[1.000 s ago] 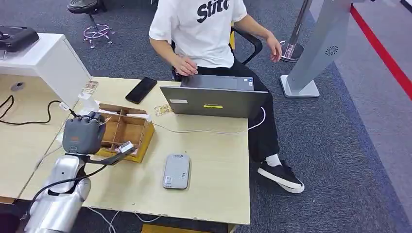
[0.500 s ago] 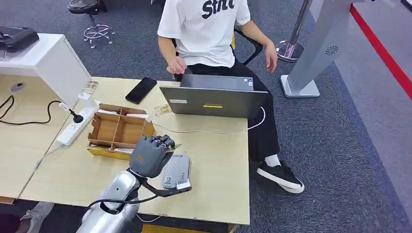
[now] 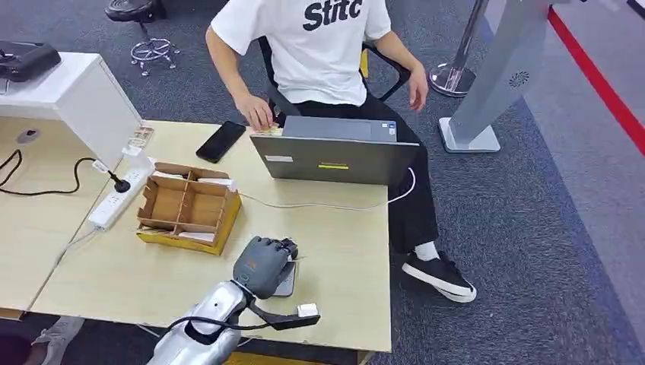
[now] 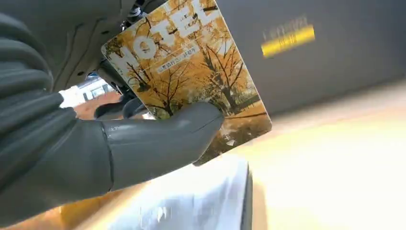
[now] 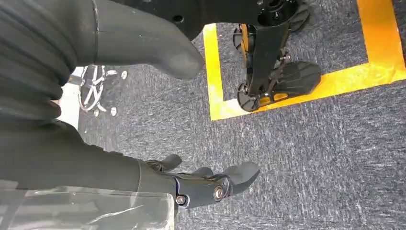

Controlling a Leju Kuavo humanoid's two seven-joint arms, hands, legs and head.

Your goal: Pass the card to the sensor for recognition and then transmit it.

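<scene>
Pinched between thumb and fingers of the left hand (image 3: pixel 265 266), the hotel key card (image 4: pixel 186 76) is held on edge over the grey card reader (image 3: pixel 284 283), presumably for scanning, while the right hand (image 5: pixel 210 184) hangs empty, fingers apart.

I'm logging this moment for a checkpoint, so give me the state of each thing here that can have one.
card: held by the left hand, printed face toward the wrist camera.
left hand: holding the card, over the grey sensor.
sensor: flat on the table, mostly covered by the hand.
right hand: holding nothing, fingers apart, above the carpet.
laptop: lid open.
divider box: open-topped, some compartments hold white items.
phone: lying flat, screen dark.
</scene>
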